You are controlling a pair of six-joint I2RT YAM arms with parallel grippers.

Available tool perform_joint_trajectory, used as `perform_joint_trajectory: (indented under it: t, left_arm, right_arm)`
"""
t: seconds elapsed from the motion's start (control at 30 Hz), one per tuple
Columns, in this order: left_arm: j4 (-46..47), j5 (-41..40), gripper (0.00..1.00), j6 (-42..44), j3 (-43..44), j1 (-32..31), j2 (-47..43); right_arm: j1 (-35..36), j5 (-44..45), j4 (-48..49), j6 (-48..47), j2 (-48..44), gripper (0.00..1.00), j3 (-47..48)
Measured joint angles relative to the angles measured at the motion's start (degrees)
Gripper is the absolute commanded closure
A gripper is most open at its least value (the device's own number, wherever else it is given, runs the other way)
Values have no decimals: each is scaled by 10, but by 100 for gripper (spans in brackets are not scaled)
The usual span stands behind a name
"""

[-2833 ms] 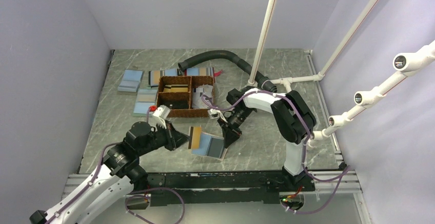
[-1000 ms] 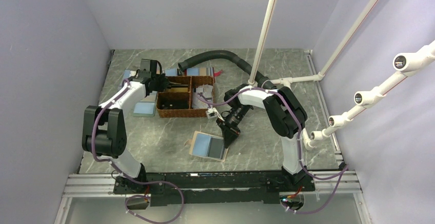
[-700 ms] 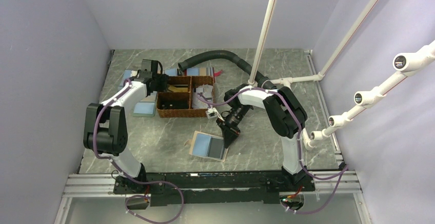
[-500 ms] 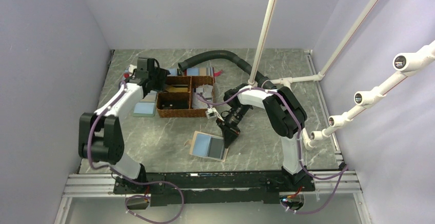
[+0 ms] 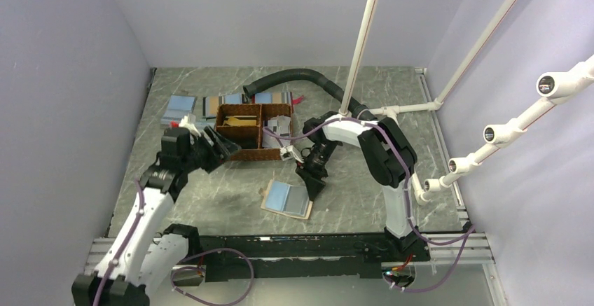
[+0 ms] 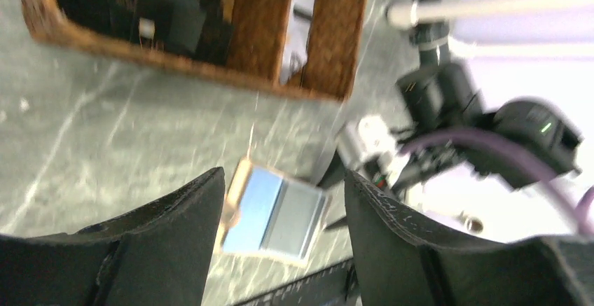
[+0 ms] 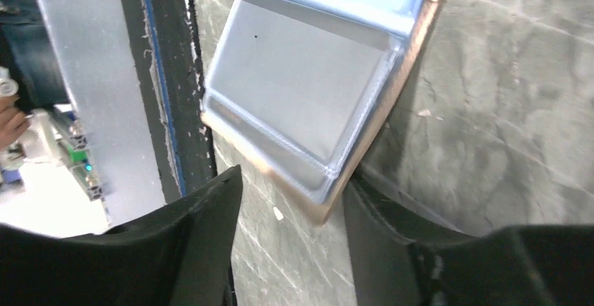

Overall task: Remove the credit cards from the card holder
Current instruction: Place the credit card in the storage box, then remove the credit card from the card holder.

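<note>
Since the earlier frames, the left arm is being swung back from the basket's far-left side to its near-left corner. The card holder is lying slightly turned from where it was.

Top view: the card holder (image 5: pixel 287 198) is lying open, inner faces up, on the desk (image 5: pixel 364 208), nearer than the basket (image 5: pixel 252 132) and apart from it. The right gripper (image 5: pixel 313 184) is being held at its right edge. The left gripper (image 5: pixel 218 149) is being held just beside the basket, jaws spread, nothing in them. Basket contents: a tan flat item is showing in the far-left compartment and pale items in the right one; near-left is too dark to read. Flat light blue rectangles (image 5: pixel 180 108) are lying beyond it on the left.

Left wrist: the left gripper (image 6: pixel 284 176) is being pointed across bare desk at the card holder (image 6: pixel 277 211), well short of it. Dark items are showing in one basket (image 6: pixel 329 47) compartment, something white in the next.

Right wrist: the right gripper (image 7: pixel 294 180) is standing with jaws parted, the tan-rimmed corner of the card holder (image 7: pixel 301 89) between them and not clamped. Whether a card is sitting in the grey pocket cannot be told.

Handling, as a judgement: the holder is likely light, floppy at the fold, prone to sliding on the smooth desk. Best pinned by the tan rim, cards being drawn out by an edge at the pocket mouth.
</note>
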Motion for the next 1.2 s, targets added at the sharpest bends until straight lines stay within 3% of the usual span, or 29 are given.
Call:
perform_joint_trajectory:
  t: [0.17, 0.27, 0.47, 0.67, 0.87, 1.0, 1.2]
  left_arm:
    - [-60, 35, 31, 25, -68, -33, -123]
    - [-72, 36, 25, 32, -83, -65, -176]
    - [-44, 18, 23, 26, -108, -161, -173]
    - [2, -82, 21, 21, -91, -343, -7]
    - [-1, -211, 18, 4, 28, -494, 242]
    - [-6, -257, 18, -7, 113, -541, 363]
    - [-9, -276, 24, -5, 130, -547, 424]
  right_arm:
    - [-6, 61, 41, 47, -48, 33, -3]
    - [-20, 76, 61, 59, -73, 34, -6]
    - [-34, 47, 90, 63, -156, 39, -70]
    - [-41, -14, 123, 89, -221, 39, -142]
    - [-113, -35, 155, 116, -220, 41, -148]
    - [-137, -41, 173, 126, -220, 41, -155]
    - [-136, -49, 181, 133, -219, 41, -172]
